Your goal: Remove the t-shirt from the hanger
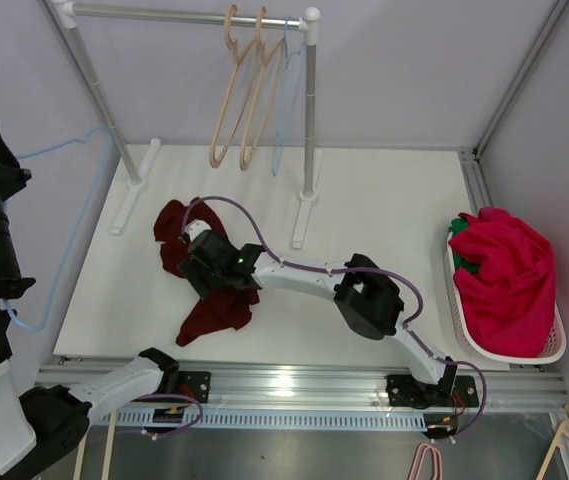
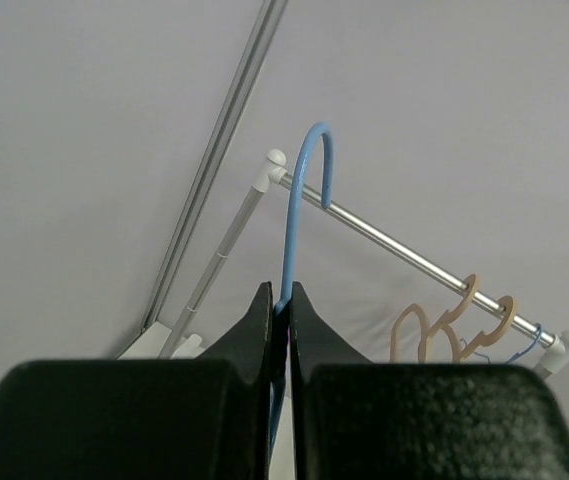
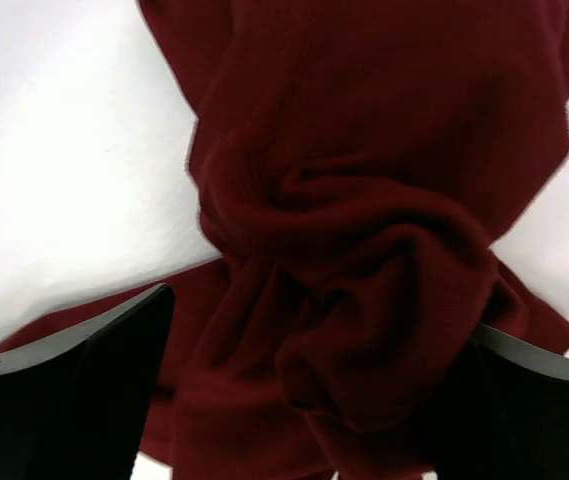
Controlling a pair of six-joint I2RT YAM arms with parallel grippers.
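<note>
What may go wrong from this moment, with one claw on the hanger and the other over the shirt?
The left claw pinches the blue hanger only on its thin wire below the hook, so it may pivot or slip out.
The right claw stands open astride the bunched t-shirt; if it rises, a finger may catch a fold and drag the cloth.
The hanger appears close to the rack, and a swing might strike it.

A rack [image 1: 310, 110] with beige hangers [image 1: 261, 32] at twelve o'clock, a white basket [image 1: 554, 352] holding crimson cloth [image 1: 504, 280] at three
</note>
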